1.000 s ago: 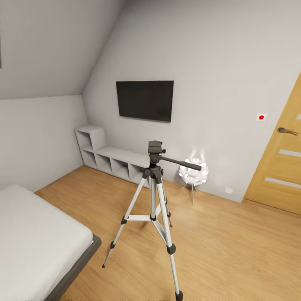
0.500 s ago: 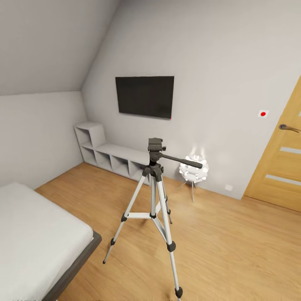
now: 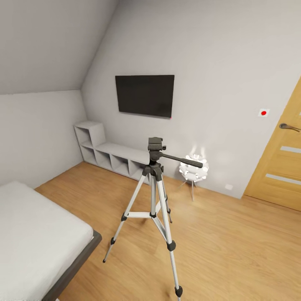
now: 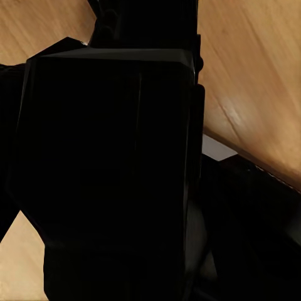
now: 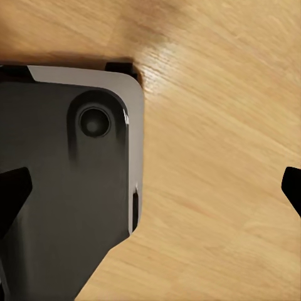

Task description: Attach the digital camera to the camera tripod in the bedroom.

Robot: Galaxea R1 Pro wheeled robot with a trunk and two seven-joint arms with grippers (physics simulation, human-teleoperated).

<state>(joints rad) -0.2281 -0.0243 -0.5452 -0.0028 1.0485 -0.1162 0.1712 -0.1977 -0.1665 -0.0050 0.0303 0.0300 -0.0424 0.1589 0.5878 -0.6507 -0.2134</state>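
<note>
The camera tripod (image 3: 153, 196) stands on the wood floor in the middle of the bedroom in the head view. It has silver legs and a black pan head (image 3: 155, 145), whose top plate is bare and whose long handle points right. In the left wrist view a black boxy body, the digital camera (image 4: 110, 169), sits right against the lens with my left gripper shut on it; the fingers are lost in the dark. In the right wrist view my right gripper (image 5: 150, 191) is open over the floor with nothing between its fingertips (image 5: 12, 194).
A white bed (image 3: 33, 238) fills the near left. A low grey shelf unit (image 3: 108, 156) and a wall TV (image 3: 145, 96) stand behind the tripod, and a white ball lamp (image 3: 193, 171) is to its right. An oak door (image 3: 284, 167) is at far right. My grey base (image 5: 69, 188) shows below the right gripper.
The whole head view has shifted slightly, so the camera has moved; the tripod and room stand as before. Hardly anything differs over the last half second.
</note>
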